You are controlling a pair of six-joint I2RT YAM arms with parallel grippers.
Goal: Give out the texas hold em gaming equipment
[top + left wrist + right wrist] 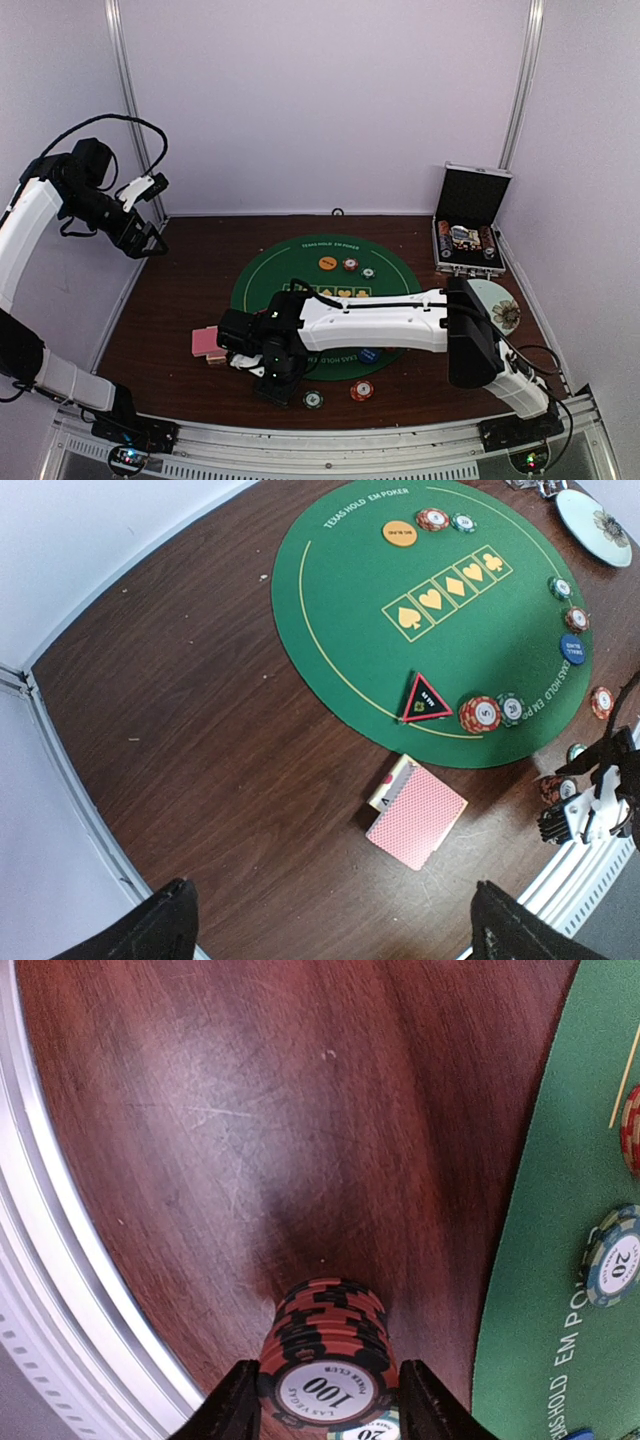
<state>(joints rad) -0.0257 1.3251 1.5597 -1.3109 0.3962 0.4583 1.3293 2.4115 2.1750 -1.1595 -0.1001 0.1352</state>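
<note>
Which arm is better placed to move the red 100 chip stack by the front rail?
Right. The right gripper straddles the chip stack, a finger on each side; the left gripper hangs open, raised far off to the left.

Table (200, 730) left of cards (415, 815) seems open; chips (480, 713) crowd right.

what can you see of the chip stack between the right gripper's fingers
The chip stack is a short column of round red chips with black edge stripes, plastic-looking; the top one has a white centre reading 100. It appears to stand upright on the brown wooden table, off the green mat, near the metal rail. The right gripper flanks it closely; whether its fingers press it is unclear.
</note>
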